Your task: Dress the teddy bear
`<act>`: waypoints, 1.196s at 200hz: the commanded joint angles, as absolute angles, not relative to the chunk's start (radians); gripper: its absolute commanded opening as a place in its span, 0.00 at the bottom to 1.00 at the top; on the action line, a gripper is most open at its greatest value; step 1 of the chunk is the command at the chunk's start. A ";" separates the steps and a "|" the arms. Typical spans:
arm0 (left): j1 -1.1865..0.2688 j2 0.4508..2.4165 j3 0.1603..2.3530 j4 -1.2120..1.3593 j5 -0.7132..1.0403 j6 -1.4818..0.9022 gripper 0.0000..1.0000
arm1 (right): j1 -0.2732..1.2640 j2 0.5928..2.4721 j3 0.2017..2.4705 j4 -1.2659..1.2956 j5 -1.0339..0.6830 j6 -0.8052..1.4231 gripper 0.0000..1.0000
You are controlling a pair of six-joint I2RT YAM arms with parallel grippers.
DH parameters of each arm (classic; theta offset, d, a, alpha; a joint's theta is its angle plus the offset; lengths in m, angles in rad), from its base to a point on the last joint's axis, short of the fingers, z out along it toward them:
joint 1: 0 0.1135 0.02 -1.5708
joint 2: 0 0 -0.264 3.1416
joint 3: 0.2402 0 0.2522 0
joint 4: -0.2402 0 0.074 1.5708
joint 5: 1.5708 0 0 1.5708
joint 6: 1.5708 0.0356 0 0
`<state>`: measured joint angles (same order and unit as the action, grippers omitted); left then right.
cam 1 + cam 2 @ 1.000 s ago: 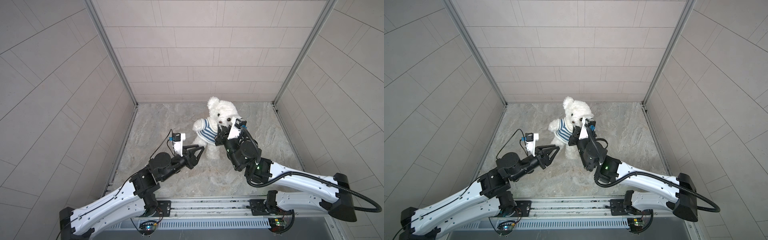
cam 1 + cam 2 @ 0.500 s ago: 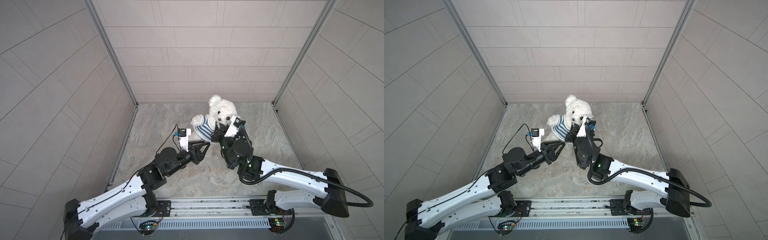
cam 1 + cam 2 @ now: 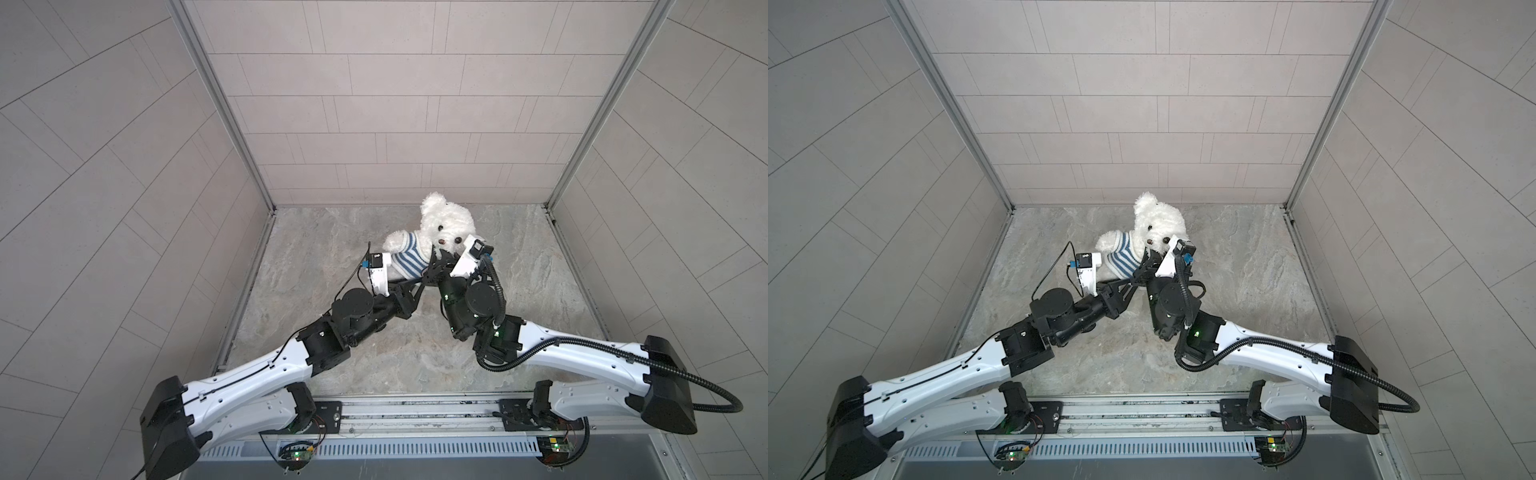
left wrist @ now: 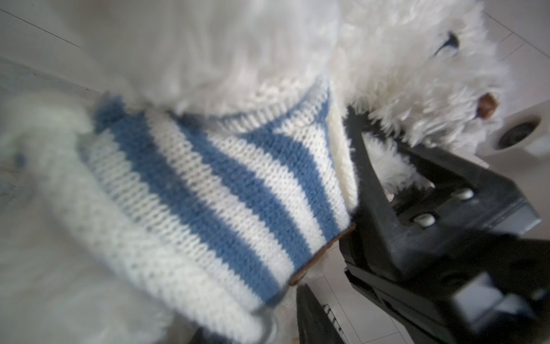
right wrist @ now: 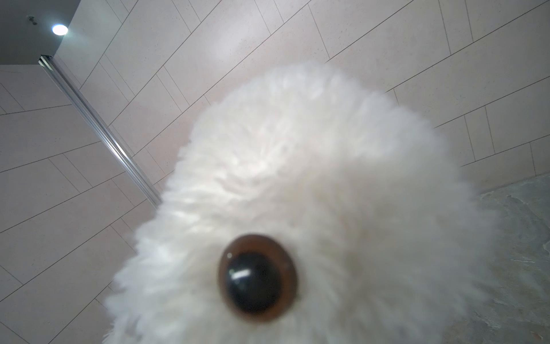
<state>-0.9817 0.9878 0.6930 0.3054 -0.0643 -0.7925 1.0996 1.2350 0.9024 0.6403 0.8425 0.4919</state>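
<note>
White teddy bear (image 3: 451, 222) pinched by right pincer (image 3: 434, 261); left pincer (image 3: 419, 285) alongside, opening unclear.

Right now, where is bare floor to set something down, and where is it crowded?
Bare floor lies between the right arm and the right wall, and another patch between the left arm and the left wall. The middle is crowded: left claw and right claw meet at the teddy bear.

Pale tiled walls (image 3: 395, 104) are closing in left, right and far. Grey marbled floor (image 3: 540, 257) is lying between. Metal strips (image 3: 224, 104) are edging the far corners. A ceiling light (image 5: 59, 29) is glowing.
</note>
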 commanded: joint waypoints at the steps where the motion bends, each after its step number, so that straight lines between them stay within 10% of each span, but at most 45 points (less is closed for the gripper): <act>1: -0.976 1.025 0.735 0.364 -0.047 -0.822 0.30 | 1.104 1.203 0.902 0.697 0.857 0.516 0.00; 80: -0.977 0.975 0.678 0.322 -0.087 -0.803 0.00 | 1.104 1.168 0.902 0.682 0.863 0.448 0.00; 239: -0.960 0.864 0.680 0.264 0.037 -0.674 0.04 | 1.104 1.097 0.965 0.494 0.589 0.256 0.00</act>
